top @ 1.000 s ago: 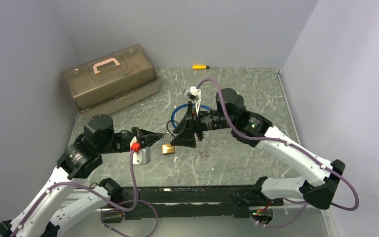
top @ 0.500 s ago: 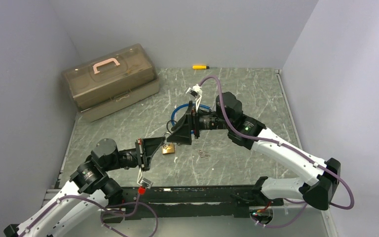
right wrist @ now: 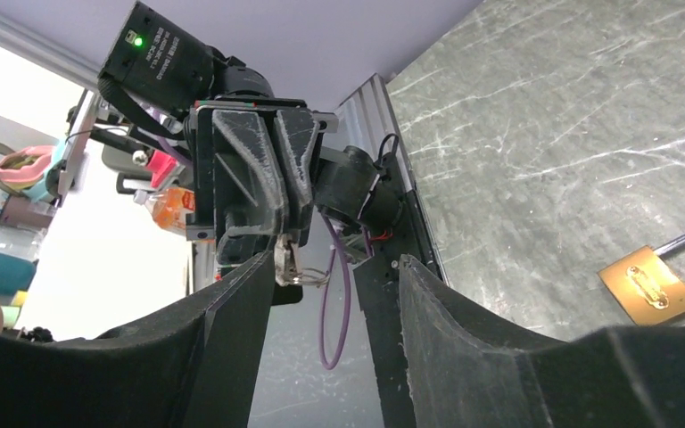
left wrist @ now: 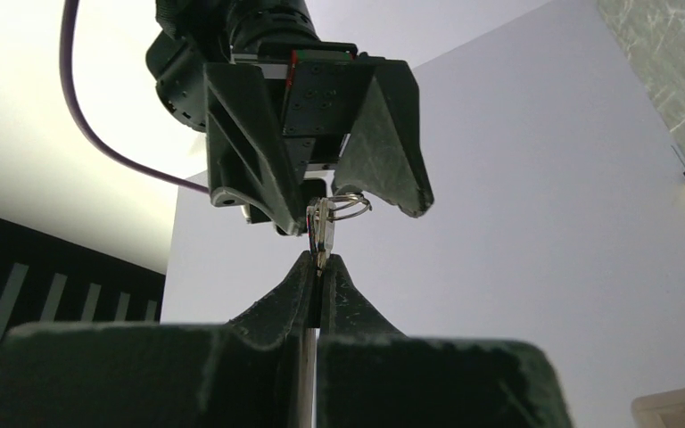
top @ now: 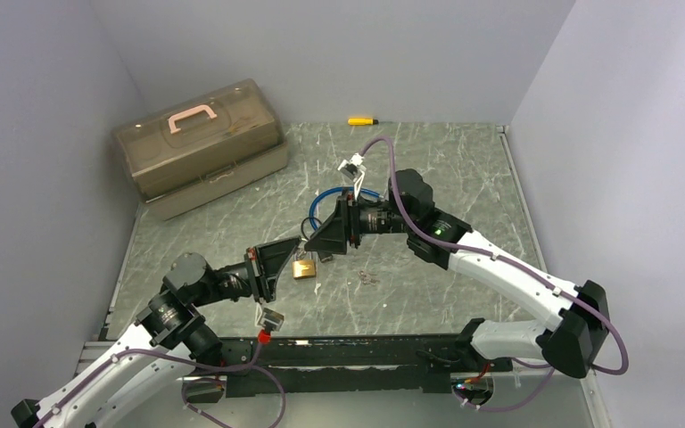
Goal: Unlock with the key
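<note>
Since the key point(left wrist: 322, 234) is thin, stiff, light and probably slick, the left end effector point(left wrist: 319, 267) pinches its flat faces; the right end effector point(right wrist: 334, 267), spread, flanks its ring end.

Top view evenly lit; wrist cams backlit, bkgd blown out, left claw point(left wrist: 318, 267) dark.

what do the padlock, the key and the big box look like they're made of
Padlock: likely brass, a yellow-gold body with a dull sheen. Key: silvery metal, thin and bright. Box: probably plastic, smoky brown and see-through, with an opaque pink handle.
</note>
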